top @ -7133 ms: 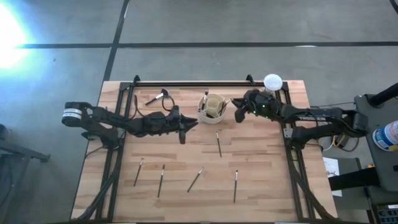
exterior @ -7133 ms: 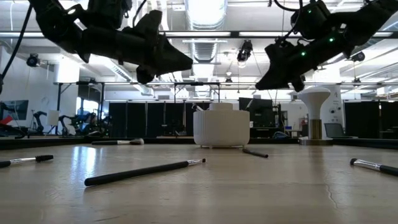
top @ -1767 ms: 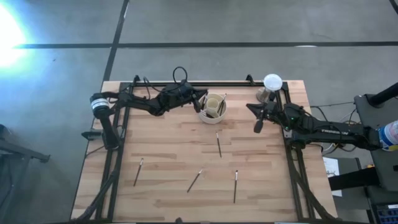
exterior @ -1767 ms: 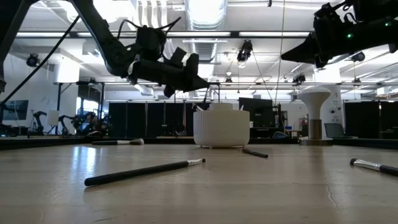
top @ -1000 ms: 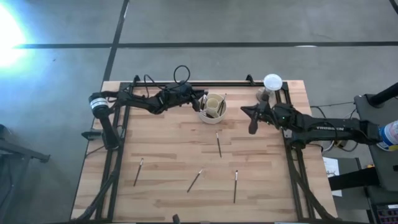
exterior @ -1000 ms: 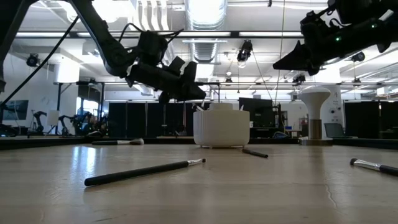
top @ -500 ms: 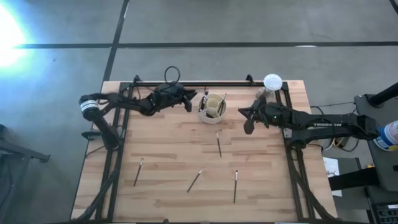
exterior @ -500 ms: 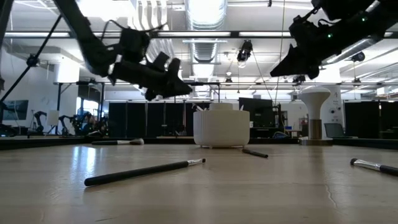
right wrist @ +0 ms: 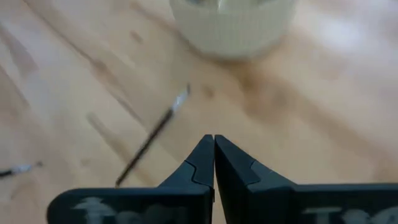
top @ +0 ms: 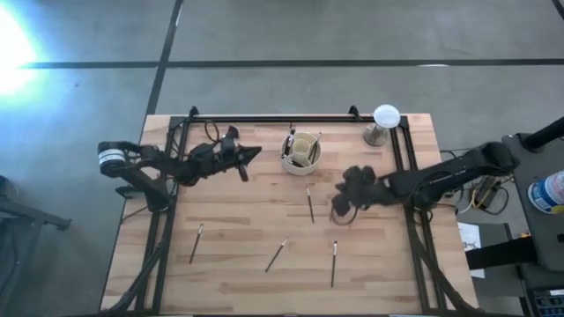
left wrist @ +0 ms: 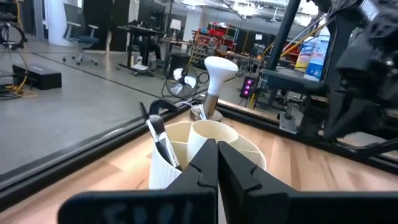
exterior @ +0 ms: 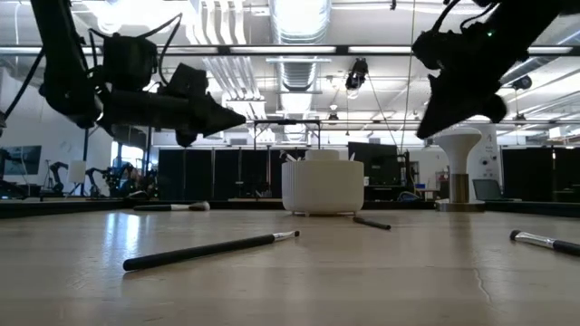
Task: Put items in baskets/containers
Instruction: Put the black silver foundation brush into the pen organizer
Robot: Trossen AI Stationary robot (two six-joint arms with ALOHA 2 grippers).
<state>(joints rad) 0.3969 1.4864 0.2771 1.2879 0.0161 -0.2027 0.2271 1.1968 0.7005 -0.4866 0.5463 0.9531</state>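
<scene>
Bare concrete floor surrounds a pale wooden table (top: 264,211) in the overhead view, and a cream cup (top: 302,151) with inner dividers stands near the upper middle of the board with several brushes already upright in it. Four more brushes lie loose below it: one just under the cup (top: 310,204), one at lower left (top: 196,243), one at lower centre (top: 277,254), and one at lower right (top: 334,263). A white globe on a stand (top: 384,121) sits at the upper right corner.

At the left of the frame, the left gripper (top: 249,157) hangs in the air a little apart from the cup, its fingers pressed together on nothing. Right of centre, the right gripper (top: 336,211) hovers over the board, just beside the brush under the cup; its fingers are also pinched tight and empty, as the right wrist view confirms.

By the look of it, the step in hand is fetching the next loose brush, with the right arm best placed. That calls for spreading the fingers, lowering astride the thin handle, and closing on it before carrying it to the cup.
</scene>
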